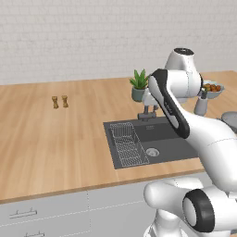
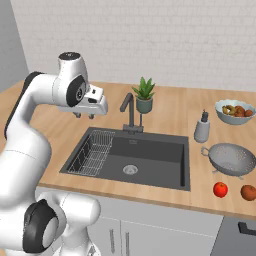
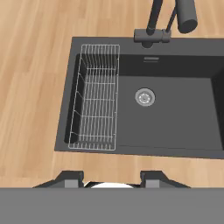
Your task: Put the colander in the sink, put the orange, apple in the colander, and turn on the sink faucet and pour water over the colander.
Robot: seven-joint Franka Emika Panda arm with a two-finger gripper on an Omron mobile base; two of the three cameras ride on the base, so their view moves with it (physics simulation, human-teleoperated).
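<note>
Hovering my gripper [image 2: 84,116] above the left end of the sink [image 2: 150,165], over the counter edge by the wire rack [image 2: 92,151], I see nothing between its fingertips [image 3: 70,178]; they stand apart with a gap, pinching nothing. The colander [image 2: 231,159] sits on the wooden counter [image 2: 200,190] to the right of the basin, well apart from the gripper and on the far side of the sink from it, so my coming move, as I judge it, is a long sweep to the right across the basin. Its stub handle points toward the basin. It is a shallow round bowl of perforated silvery metal, probably best taken at the rim. Just in front of it lie the apple [image 2: 220,189], glossy red, and the orange [image 2: 248,192], duller and brownish, side by side near the counter's front edge. The basin is matte dark grey with a round silver drain [image 3: 145,97]; the sink faucet [image 2: 130,111] is a dark gooseneck behind it, lever untouched
</note>
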